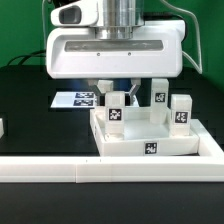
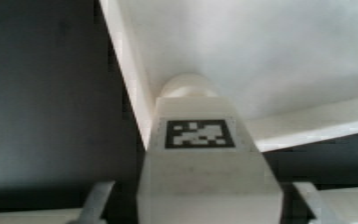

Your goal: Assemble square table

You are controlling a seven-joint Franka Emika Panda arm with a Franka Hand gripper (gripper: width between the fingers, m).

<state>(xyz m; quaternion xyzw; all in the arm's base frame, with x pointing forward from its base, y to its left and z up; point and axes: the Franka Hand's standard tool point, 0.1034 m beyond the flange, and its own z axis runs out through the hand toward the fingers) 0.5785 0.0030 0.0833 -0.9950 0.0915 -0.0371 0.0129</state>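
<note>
We see the gripper (image 1: 116, 92) clenched on a tagged leg (image 1: 116, 113), held upright over a corner socket (image 2: 190, 84) of the tabletop (image 1: 150, 140), which rests on the bench (image 1: 30, 110) against the border wall (image 1: 110, 169); three other legs (image 1: 180, 110) already stand upright.

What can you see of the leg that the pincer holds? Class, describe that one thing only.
The held leg is a short white block, plastic by its look, with a black-and-white tag on one face. It stands upright between the fingers of the pincer, over the near corner of the tabletop on the exterior view's left. In the wrist view its round end points at a corner of the tabletop; whether it already touches cannot be told.
</note>
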